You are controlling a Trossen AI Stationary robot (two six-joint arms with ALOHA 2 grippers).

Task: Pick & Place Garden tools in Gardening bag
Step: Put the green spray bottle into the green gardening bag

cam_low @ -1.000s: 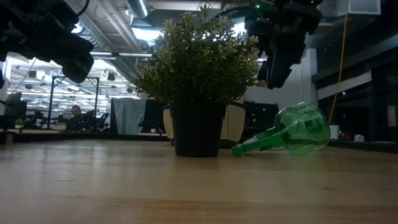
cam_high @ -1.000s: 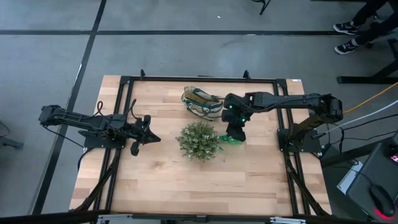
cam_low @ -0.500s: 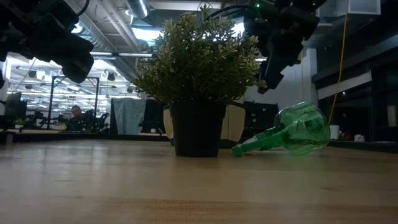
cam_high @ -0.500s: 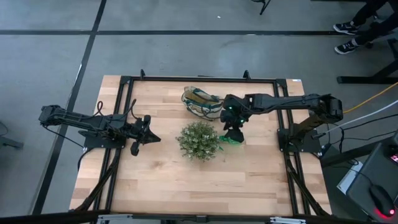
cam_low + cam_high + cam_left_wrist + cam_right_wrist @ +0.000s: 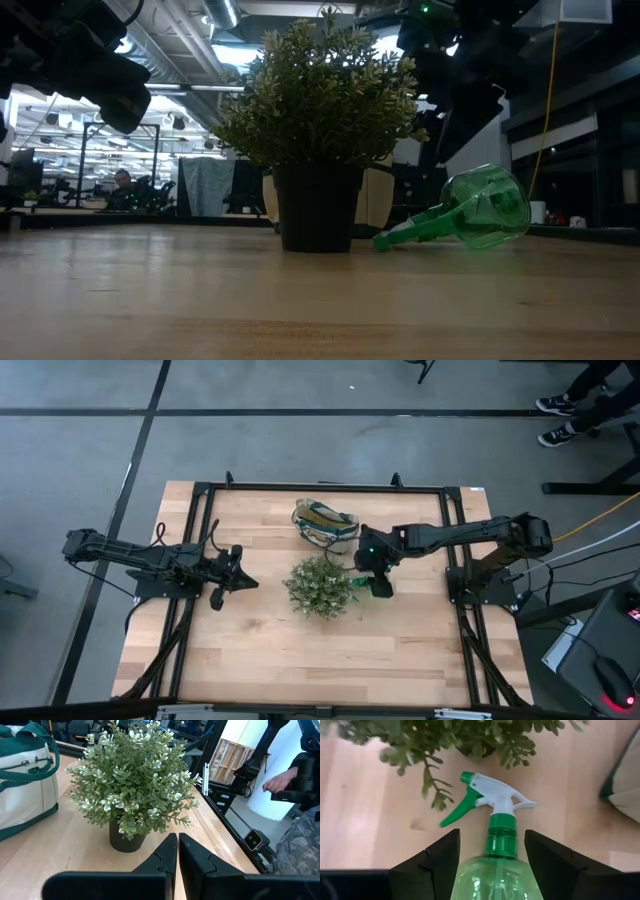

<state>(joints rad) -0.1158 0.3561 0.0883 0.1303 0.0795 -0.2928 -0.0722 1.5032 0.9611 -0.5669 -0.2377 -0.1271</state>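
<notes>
Green plastic spray bottle (image 5: 496, 870) lies below the right gripper's (image 5: 491, 851) spread fingers; lower squarely, clamp the neck, avoid the bushy potted plant (image 5: 320, 586).

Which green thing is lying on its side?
The green spray bottle lies tipped over beneath the right pincer's fingers; the potted plant stands upright.

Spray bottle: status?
Right gripper open, above green spray bottle lying on table. Left gripper shut, idle. Plant close beside it.
</notes>
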